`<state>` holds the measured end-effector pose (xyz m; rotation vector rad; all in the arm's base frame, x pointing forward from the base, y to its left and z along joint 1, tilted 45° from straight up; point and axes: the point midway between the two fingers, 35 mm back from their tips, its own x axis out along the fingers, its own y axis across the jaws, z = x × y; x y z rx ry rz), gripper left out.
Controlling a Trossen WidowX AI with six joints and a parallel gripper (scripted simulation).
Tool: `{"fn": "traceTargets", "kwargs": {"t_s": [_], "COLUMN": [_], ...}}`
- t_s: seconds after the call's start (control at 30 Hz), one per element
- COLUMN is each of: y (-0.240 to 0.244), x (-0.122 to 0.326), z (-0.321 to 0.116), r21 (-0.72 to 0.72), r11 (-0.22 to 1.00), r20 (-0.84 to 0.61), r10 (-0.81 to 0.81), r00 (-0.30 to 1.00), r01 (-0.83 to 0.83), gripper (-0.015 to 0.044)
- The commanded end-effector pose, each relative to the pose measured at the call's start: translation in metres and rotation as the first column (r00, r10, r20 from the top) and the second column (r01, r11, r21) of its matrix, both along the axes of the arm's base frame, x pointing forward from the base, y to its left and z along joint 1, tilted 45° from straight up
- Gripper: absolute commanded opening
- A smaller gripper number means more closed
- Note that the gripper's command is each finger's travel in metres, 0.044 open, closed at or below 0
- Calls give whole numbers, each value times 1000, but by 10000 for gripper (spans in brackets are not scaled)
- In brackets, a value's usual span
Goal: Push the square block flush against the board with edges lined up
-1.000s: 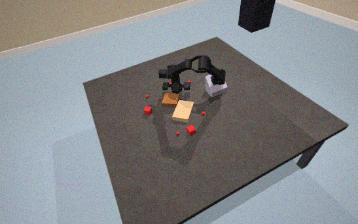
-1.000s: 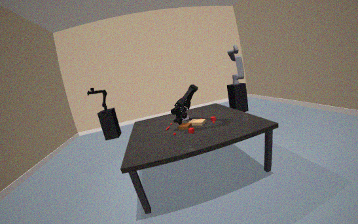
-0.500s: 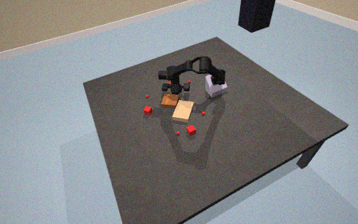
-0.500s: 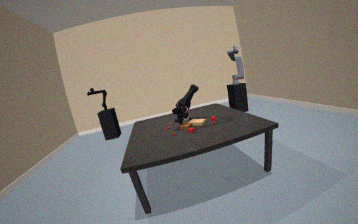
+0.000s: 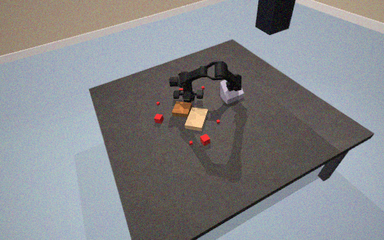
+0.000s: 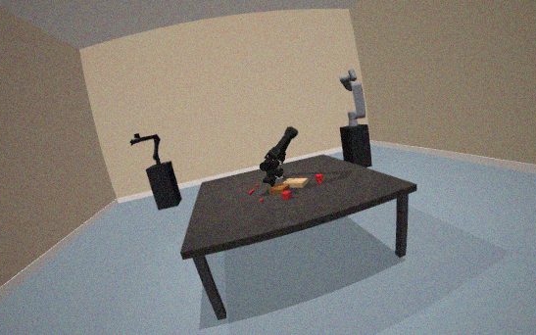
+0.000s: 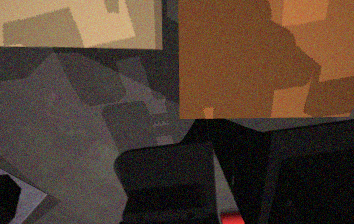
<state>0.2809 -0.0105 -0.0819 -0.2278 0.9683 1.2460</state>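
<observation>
The orange-brown square block (image 5: 182,109) (image 6: 279,189) (image 7: 228,60) lies flat beside the pale tan board (image 5: 196,118) (image 6: 296,182) (image 7: 150,30). In the wrist view a narrow dark gap runs between their facing sides, which look nearly parallel. The block's lower edge there sits well below the board's lower edge, so those two edges are not even. My gripper (image 5: 188,100) (image 6: 269,183) (image 7: 204,118) is shut and empty, low at the block's side nearest the arm in the top view. Whether it touches the block is hidden.
A red cube (image 5: 159,118) (image 6: 286,195) lies beyond the block. Another red cube (image 5: 205,140) lies past the board's far end. Small red pieces are scattered around, one (image 5: 217,121) beside the board. The arm's pale base (image 5: 225,98) stands behind on the dark table (image 5: 276,140).
</observation>
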Motion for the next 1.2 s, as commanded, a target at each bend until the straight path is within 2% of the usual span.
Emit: {"fn": "traceTargets", "kwargs": {"t_s": [0.0,0.93,1.1,1.17], "y": [-2,-29,-63,-65], "x": [0,-24,-20,-21], "z": [-2,-29,11,14], "r21": [1,5,3,3], "r11": [1000,1000,1000,1000], "r20": [4,4,3,3], "r10": [0,2,2,2], "r00": [1000,1000,1000,1000], "r01": [0,-2,-2,-2], "gripper": [0,0,0,0]}}
